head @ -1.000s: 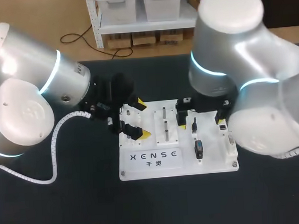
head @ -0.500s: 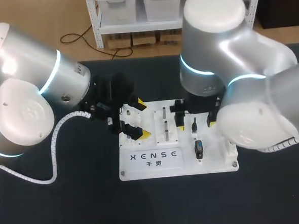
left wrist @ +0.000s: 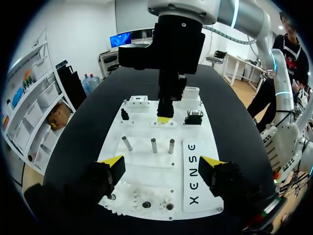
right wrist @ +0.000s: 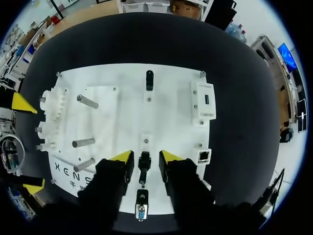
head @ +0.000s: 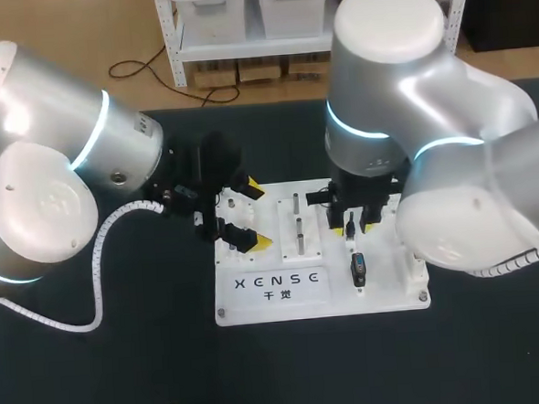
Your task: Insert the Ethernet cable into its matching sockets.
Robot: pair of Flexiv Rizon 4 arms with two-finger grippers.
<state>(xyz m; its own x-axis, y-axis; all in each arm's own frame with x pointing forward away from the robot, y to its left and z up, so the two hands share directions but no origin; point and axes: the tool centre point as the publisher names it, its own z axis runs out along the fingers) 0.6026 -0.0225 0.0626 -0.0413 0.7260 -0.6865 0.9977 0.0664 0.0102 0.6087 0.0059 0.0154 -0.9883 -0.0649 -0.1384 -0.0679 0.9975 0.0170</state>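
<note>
Black plug (right wrist: 144,166) upright on white board (right wrist: 166,107), R jaws astride it, not touching, L jaws wide, empty.

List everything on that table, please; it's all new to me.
table: one, black, beneath everything.
board: one, white, mid-table.
pegs: three, silver, in a row on the board.
gear-like parts: several, white, along one board edge.
large socket block: one, white, board's edge.
small socket: one, white, board's edge.
far plug: one, black, upright, ahead of the right gripper.
near plug: one, black, between the right gripper's fingers.
blue-faced connector: one, black, under the right gripper.
left gripper: one, yellow-tipped, open.
right gripper: one, yellow-tipped, closing.
</note>
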